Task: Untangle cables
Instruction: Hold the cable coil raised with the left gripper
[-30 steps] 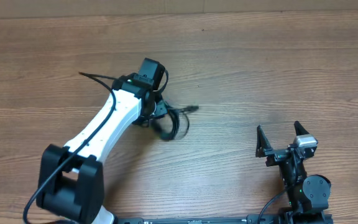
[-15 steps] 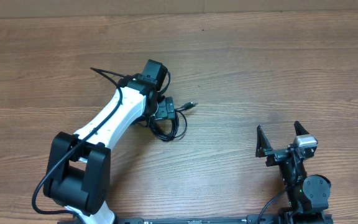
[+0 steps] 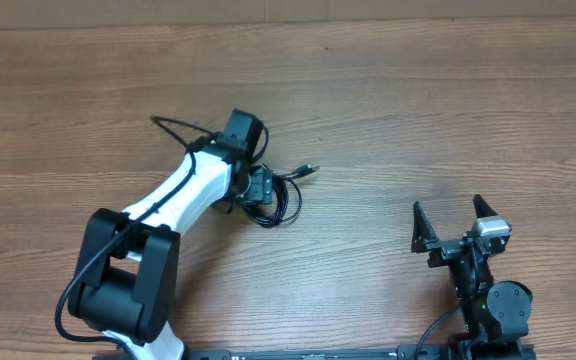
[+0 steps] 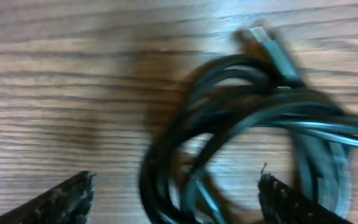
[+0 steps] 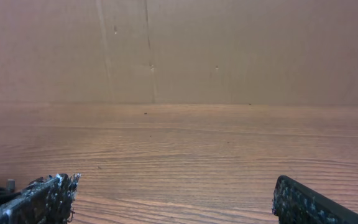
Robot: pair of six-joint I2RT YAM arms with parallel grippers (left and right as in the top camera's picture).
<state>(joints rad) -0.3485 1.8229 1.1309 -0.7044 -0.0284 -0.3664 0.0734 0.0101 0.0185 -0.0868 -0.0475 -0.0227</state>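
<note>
- Wood-grain tabletop [image 3: 418, 110] seen from overhead; a plain brown wall closes the far side in the right wrist view.
- Cables [image 3: 280, 203]: one small black coiled bundle lying flat on the tabletop with its loops overlapping. A silver-tipped plug [image 3: 311, 170] pokes out of the bundle's upper right.
- Left fingers [image 4: 61, 202]: spread wide and released, one tip on either side of the bundle, gripping nothing. A second ago they stood closer together at the bundle. They have since opened, and the coil lies where it was with no strand drawn out.
- Reading for the task: the bundle has been let go while tangled, so a fresh hold is needed, probably at the coil's loops.
- Right fingers [image 3: 423, 228]: spread open and empty, well apart from the bundle and unmoved.
</note>
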